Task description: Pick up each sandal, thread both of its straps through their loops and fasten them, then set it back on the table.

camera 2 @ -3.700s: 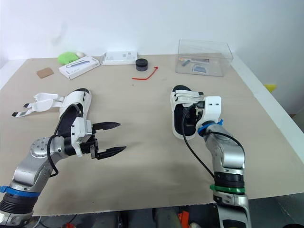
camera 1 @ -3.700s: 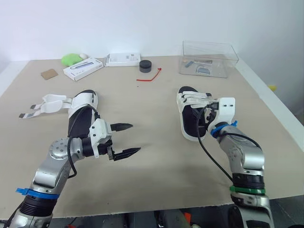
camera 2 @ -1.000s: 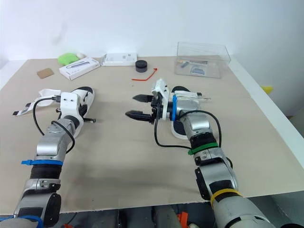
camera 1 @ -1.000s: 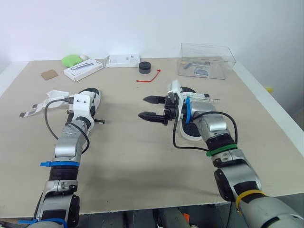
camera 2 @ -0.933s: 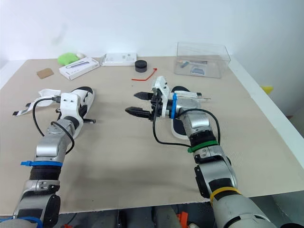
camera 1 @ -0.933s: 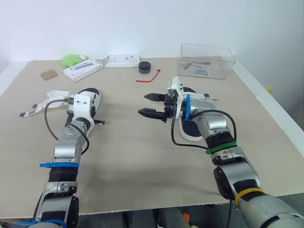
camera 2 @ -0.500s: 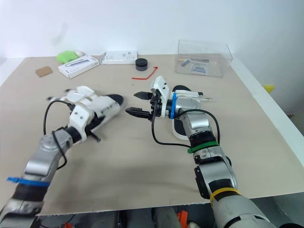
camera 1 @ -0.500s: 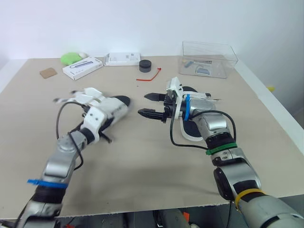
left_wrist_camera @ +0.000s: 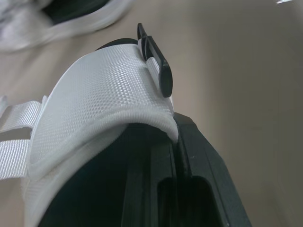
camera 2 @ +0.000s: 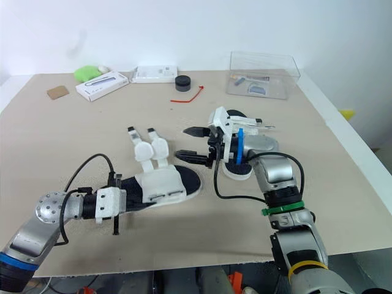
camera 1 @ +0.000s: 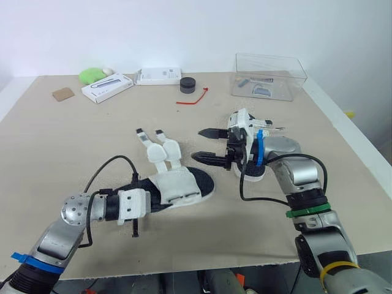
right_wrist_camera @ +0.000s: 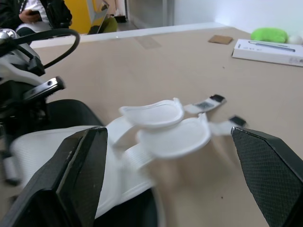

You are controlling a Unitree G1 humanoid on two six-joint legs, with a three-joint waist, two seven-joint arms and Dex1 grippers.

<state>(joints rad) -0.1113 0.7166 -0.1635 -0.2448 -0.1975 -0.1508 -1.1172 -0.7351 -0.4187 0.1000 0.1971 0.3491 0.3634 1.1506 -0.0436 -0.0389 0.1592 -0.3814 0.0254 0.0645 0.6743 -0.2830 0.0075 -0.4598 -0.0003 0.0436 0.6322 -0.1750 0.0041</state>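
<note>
The left gripper (camera 1: 147,201) is clamping the edge of the white upper of one sandal (camera 1: 177,184) mid-table (camera 1: 73,141), with its straps lying unfastened. The right gripper (camera 1: 201,144) is hovering just beside those straps, fingers spread wide and empty, and the other sandal (camera 1: 251,173) is sitting right behind it. At the far right, the clear box (camera 1: 294,86) is holding a few small bits I can't make out, and the print on the white box (camera 1: 107,87) is too small to read.

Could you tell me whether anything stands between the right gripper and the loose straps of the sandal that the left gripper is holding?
Nothing visible does. The right gripper, jaws open, points at the straps of the sandal, and there is just bare table in the gap between them.
</note>
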